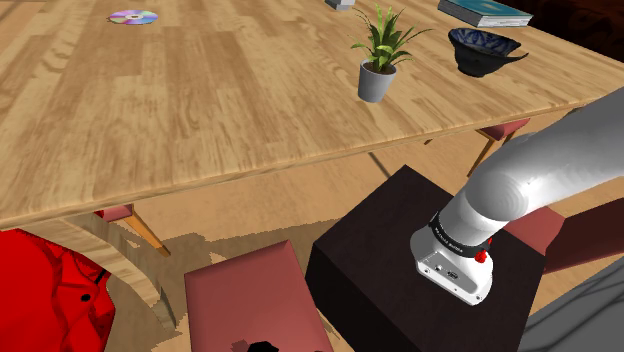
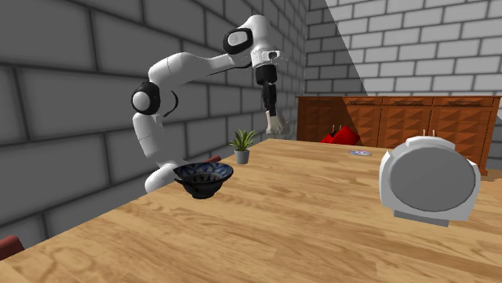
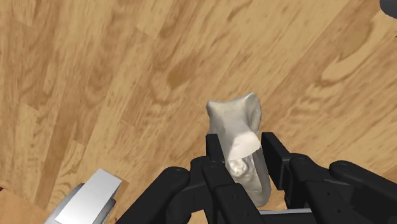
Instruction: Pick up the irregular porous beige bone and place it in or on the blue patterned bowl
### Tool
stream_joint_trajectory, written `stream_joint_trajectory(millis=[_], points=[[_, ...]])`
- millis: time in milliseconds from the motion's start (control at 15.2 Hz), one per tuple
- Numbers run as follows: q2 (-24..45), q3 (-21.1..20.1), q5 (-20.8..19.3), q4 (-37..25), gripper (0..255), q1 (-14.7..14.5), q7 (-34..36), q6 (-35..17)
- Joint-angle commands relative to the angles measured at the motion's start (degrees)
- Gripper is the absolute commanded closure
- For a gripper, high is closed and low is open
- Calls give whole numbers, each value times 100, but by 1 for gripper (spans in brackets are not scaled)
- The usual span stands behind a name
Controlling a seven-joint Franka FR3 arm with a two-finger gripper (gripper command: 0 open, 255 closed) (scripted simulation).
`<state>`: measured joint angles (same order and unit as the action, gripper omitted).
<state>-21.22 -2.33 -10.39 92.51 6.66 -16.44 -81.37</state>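
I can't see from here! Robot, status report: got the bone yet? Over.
Gripper shut on bone, high above table. Bone not yet in bowl. Potted plant stands near the way there.

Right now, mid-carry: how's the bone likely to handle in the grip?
Probably rigid: clamped in the gripper, the bone shows no bending. Its lumpy surface may let it pivot. It juts past the fingertips, so a bump could lever it loose.
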Motion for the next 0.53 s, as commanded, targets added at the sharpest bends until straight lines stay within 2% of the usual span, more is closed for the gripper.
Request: stream_joint_trajectory(millis=[0,462], points=[[-346,159,-15,268,255,49,-223,40],[-1211,725,-202,755,255,200,-993,275]])
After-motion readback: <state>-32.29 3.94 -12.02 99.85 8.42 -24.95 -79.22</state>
